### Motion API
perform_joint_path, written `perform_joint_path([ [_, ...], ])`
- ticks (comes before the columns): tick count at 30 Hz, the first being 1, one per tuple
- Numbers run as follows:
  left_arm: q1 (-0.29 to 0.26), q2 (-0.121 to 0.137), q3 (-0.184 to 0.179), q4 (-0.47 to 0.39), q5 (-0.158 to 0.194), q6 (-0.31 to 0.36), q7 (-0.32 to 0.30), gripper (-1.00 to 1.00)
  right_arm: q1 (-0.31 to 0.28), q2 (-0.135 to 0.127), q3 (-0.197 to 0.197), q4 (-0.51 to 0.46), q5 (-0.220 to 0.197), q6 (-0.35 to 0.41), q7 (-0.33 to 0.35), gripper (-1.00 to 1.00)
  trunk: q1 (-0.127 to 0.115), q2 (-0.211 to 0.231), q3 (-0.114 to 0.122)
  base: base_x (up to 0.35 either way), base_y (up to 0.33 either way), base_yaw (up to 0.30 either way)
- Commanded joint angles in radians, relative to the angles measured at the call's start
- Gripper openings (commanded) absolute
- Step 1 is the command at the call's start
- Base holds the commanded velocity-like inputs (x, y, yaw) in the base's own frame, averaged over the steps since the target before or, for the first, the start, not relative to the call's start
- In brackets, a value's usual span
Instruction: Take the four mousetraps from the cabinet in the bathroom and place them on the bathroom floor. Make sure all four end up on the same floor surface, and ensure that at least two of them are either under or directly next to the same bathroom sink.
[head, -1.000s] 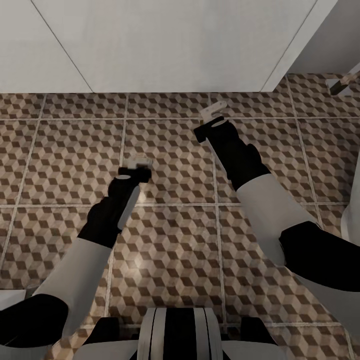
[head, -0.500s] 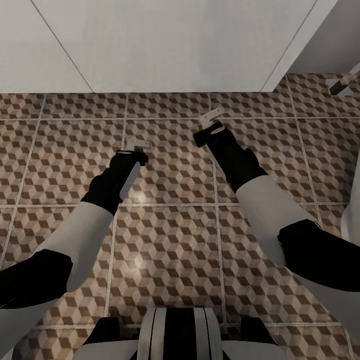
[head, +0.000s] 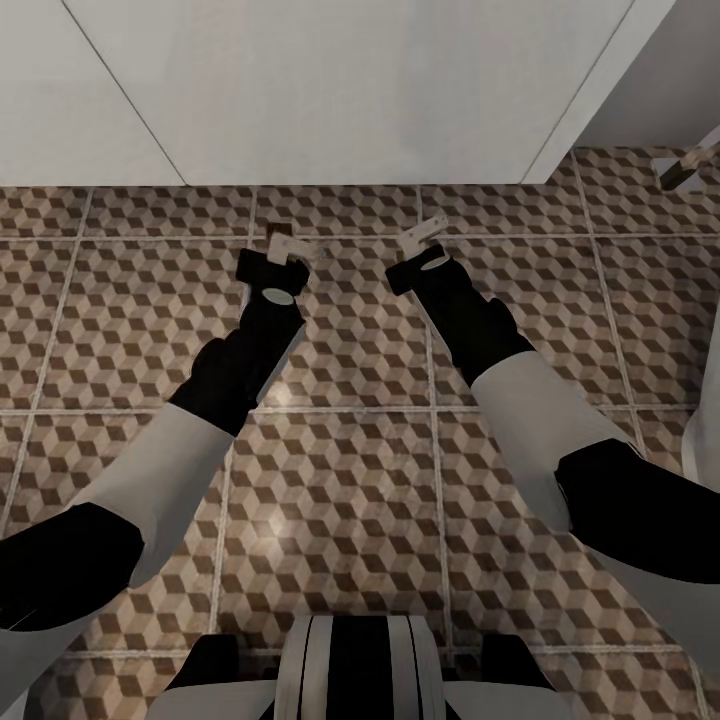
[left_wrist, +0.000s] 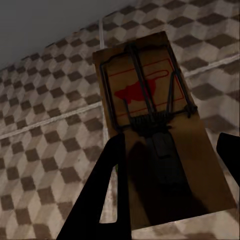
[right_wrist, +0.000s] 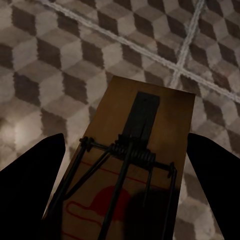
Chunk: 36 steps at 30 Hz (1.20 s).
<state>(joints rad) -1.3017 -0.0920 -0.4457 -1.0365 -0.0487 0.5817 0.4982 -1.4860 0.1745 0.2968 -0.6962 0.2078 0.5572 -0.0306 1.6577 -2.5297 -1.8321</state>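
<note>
Clamping one mousetrap in your left gripper and another mousetrap in your right gripper, you hold both above the bathroom floor, near the white wall's base.

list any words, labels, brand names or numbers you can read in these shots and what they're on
None: no readable words, brand names or numbers in any view.
Mousetrap in the left gripper: a red mouse-shaped mark inside a thin red outline, no lettering.
Mousetrap in the right gripper: a red shape and red line partly showing, no lettering.
Bathroom floor: printed cube pattern, no text.
White panel above the floor: blank.
</note>
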Motion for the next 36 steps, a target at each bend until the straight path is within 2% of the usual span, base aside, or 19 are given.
perform_joint_path([
  [1, -0.001, -0.003, -0.006, -0.001, -0.016, 0.008, 0.028, -1.0, 0.0, 0.0, 0.002, -0.001, 0.002, 0.006, -0.003, -1.0, 0.0, 0.0, -0.001, 0.0, 0.0, 0.0],
  [4, 0.001, -0.007, -0.011, 0.003, -0.031, 0.007, 0.068, -1.0, 0.0, 0.0, 0.002, 0.0, 0.002, 0.006, -0.003, -1.0, 0.0, 0.0, -0.001, 0.0, 0.0, 0.0],
  [8, 0.004, -0.008, -0.013, 0.021, -0.032, 0.008, 0.078, -1.0, 0.0, 0.0, 0.002, 0.0, 0.002, 0.006, -0.002, -1.0, 0.0, 0.0, -0.001, 0.0, 0.0, 0.0],
  [12, 0.024, -0.005, -0.012, 0.002, -0.025, 0.006, 0.072, -1.0, 0.002, 0.0, 0.003, 0.0, 0.002, 0.005, -0.002, -1.0, 0.0, 0.0, -0.001, 0.0, 0.0, 0.0],
  [17, 0.028, -0.008, -0.009, -0.005, 0.014, 0.006, 0.061, -1.0, 0.004, 0.0, 0.002, 0.0, 0.002, 0.004, -0.001, -1.0, 0.0, 0.0, -0.001, 0.0, 0.0, 0.0],
  [19, 0.028, -0.009, -0.004, 0.003, 0.054, 0.005, 0.031, -1.0, 0.004, 0.0, 0.002, 0.0, 0.001, 0.003, 0.0, -1.0, 0.0, 0.0, -0.001, 0.0, 0.0, 0.0],
  [21, 0.028, -0.009, -0.001, 0.042, 0.092, 0.004, -0.005, -1.0, 0.004, 0.0, 0.003, 0.001, 0.0, -0.009, 0.0, -1.0, 0.0, 0.0, -0.001, 0.0, 0.0, 0.0],
  [23, 0.027, -0.011, 0.009, 0.111, 0.115, -0.001, -0.03, -1.0, 0.005, 0.0, 0.004, 0.002, -0.002, -0.027, 0.001, -1.0, 0.0, 0.0, -0.001, 0.0, 0.0, 0.0],
  [29, 0.027, -0.011, 0.076, 0.172, 0.128, -0.053, -0.043, -1.0, 0.006, 0.0, 0.004, 0.004, -0.002, -0.036, 0.001, -1.0, 0.0, 0.0, -0.001, 0.0, 0.0, 0.0],
  [32, 0.027, -0.008, 0.088, 0.166, 0.128, -0.107, -0.044, -1.0, 0.006, 0.0, 0.004, 0.013, -0.002, -0.037, 0.001, -1.0, 0.0, 0.0, -0.001, 0.0, 0.0, 0.0],
  [36, 0.027, -0.002, 0.087, 0.139, 0.127, -0.165, -0.043, -1.0, 0.008, 0.0, 0.004, 0.016, -0.002, -0.037, 0.001, -1.0, 0.0, 0.0, -0.001, 0.0, 0.0, 0.0],
])
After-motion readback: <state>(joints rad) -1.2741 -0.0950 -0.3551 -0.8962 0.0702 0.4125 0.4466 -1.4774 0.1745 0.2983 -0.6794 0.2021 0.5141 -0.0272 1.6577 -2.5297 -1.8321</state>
